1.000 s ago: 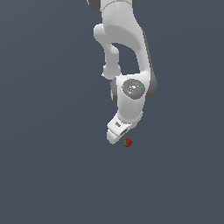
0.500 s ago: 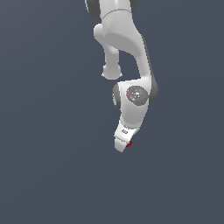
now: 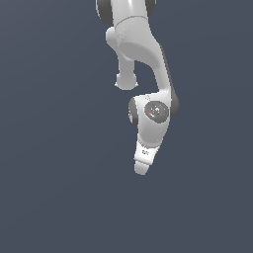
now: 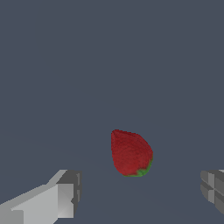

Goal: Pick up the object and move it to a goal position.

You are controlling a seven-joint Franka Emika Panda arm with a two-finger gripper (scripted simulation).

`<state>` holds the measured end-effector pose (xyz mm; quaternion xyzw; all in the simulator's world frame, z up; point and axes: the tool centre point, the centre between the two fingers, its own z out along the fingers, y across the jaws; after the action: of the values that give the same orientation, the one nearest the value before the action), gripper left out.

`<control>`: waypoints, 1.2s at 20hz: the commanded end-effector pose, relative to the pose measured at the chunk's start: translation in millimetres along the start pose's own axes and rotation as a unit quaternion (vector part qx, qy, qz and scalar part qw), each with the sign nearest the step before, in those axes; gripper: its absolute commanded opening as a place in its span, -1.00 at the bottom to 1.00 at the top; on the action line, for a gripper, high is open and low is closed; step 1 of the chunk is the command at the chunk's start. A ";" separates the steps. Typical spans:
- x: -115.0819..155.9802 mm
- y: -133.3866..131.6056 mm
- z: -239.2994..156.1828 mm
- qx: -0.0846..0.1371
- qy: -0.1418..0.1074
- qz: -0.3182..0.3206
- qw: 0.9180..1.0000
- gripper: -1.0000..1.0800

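End effector (image 4: 138,192) now over object (image 4: 130,153).

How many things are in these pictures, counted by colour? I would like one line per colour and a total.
Red, with a small green patch: 1, the object
White: 1, the robot arm with its gripper
Total: 2

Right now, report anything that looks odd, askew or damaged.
Nothing stands out. The red object lies intact on the plain grey surface, between the open gripper fingers and touching neither. The exterior view hides it behind the arm.
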<state>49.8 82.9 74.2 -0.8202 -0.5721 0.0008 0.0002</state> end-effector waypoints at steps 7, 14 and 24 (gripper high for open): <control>1.1 0.5 3.0 0.000 0.000 -0.011 1.000 0.92; 1.1 -0.5 33.0 -0.001 0.000 -0.013 1.000 0.92; 1.7 0.5 51.6 -0.001 0.000 -0.014 1.000 -1.00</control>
<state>50.5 84.0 22.7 -0.8123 -0.5833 0.0003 0.0000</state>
